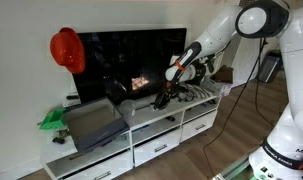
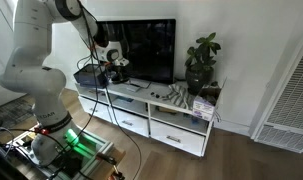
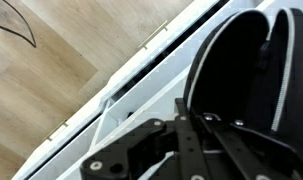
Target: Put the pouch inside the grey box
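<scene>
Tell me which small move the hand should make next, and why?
Probably carry the held pouch on over to the grey box. The hand hangs low over the white cabinet, the black pouch sits right at its fingers in the wrist view, and the grip seems closed on it. The grey box stands further along.

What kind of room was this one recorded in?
Most likely a home living room: a flat TV sits on a low white drawer cabinet, with a potted plant at its end and wood flooring.
</scene>
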You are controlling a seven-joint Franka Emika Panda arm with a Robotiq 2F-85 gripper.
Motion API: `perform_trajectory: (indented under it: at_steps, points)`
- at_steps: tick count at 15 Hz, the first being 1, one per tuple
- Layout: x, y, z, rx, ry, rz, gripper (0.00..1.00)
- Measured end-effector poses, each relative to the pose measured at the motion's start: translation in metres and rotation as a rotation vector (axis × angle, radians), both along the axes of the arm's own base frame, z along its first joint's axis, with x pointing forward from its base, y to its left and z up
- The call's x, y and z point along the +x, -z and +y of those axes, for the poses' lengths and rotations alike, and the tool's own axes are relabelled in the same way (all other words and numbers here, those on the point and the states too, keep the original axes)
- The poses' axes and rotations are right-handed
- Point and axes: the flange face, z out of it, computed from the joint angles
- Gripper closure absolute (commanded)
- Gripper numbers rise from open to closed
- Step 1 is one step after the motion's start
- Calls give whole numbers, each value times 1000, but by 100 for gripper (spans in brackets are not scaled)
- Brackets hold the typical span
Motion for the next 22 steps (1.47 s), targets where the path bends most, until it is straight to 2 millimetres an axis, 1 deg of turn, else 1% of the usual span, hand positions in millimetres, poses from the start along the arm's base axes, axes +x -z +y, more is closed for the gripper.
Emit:
perform_trajectory:
  at_steps: [2, 4, 7, 9, 11, 13, 14, 16, 17, 18, 19, 22]
  points:
    - [-5, -15, 47, 16, -77, -23, 99]
    - [-8, -37, 93, 31, -148, -62, 99]
    - [-6, -69, 157, 57, -230, -131, 99]
    - [0, -88, 194, 86, -250, -175, 99]
    - [11, -98, 222, 117, -252, -195, 99]
    - [24, -99, 246, 139, -230, -197, 99]
    - [29, -95, 257, 143, -216, -183, 99]
    - [35, -80, 279, 140, -206, -133, 99]
    - [37, -72, 290, 133, -216, -112, 95]
    - [38, -66, 295, 133, -221, -107, 95]
    - [37, -62, 296, 133, -222, -104, 95]
    - [41, -64, 290, 133, -213, -107, 95]
